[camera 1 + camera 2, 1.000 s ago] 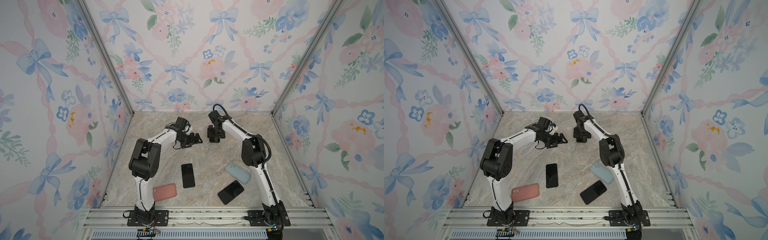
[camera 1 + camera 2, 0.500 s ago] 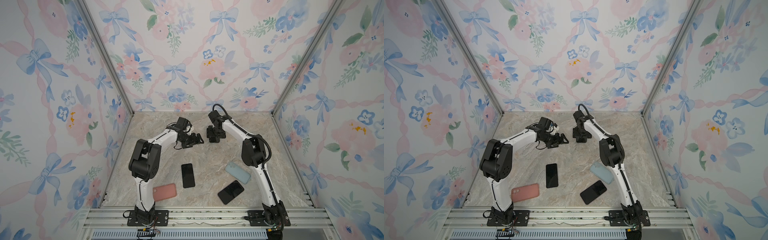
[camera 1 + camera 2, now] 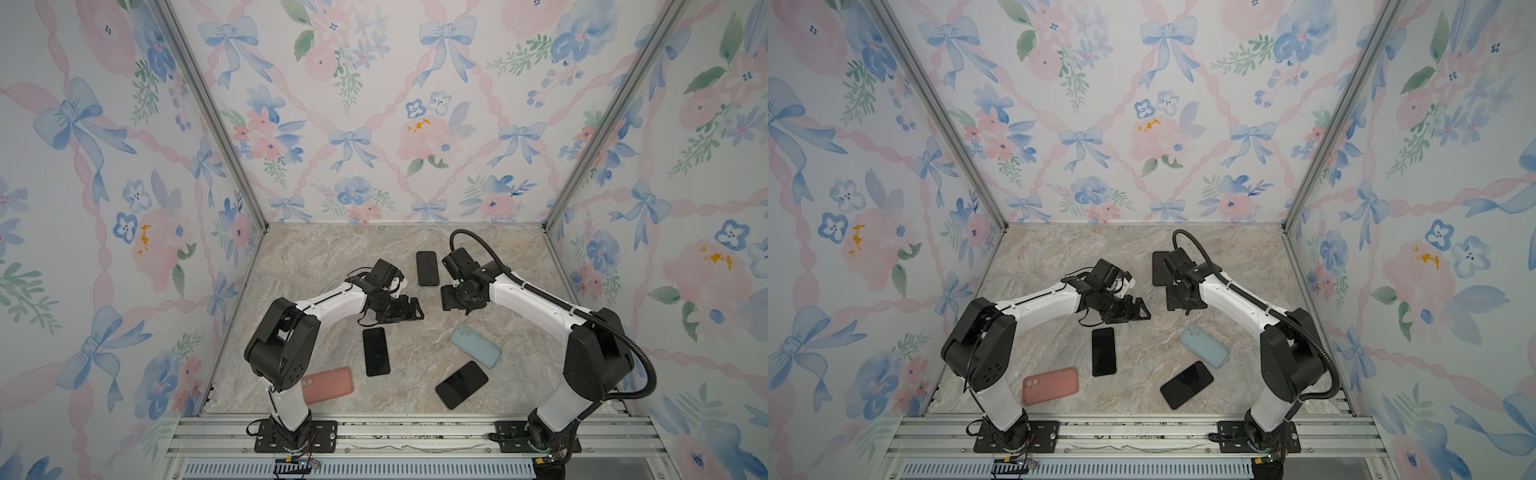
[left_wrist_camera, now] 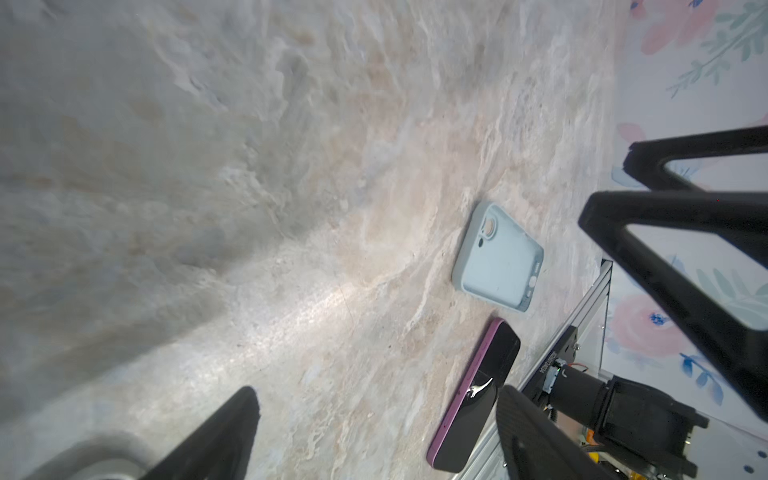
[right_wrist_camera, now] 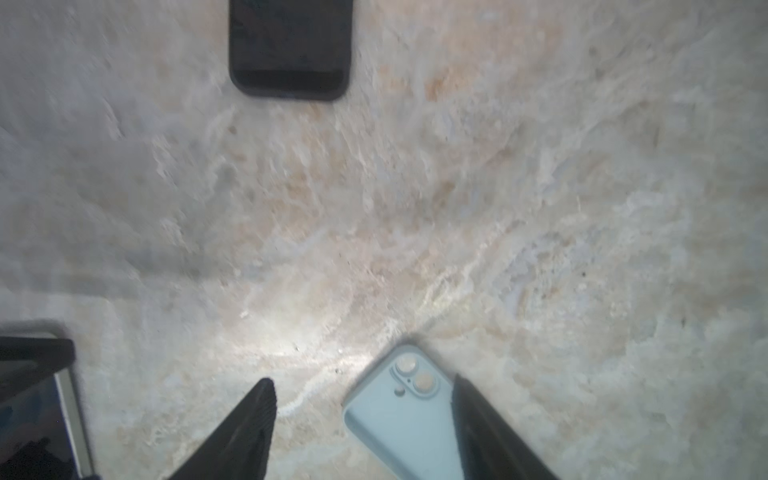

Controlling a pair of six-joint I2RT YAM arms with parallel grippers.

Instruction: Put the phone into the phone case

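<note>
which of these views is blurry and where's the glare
Right wrist view: motion-smeared throughout, the black phone soft-edged, a bright glare patch on the marble table. Left wrist view: the nearest marble is out of focus, the light blue case crisp, a glint on the purple-edged phone. Both top views: sharp and evenly lit.

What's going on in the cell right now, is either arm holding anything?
Nothing is held. Both arms reach over the middle of the marble table, with the left gripper and right gripper open and empty. A dark phone lies flat just behind them; I cannot tell whether it sits in a case. Nearer the front lie a light blue case, a pink case, a middle black phone and a purple-edged phone, all separate.
</note>
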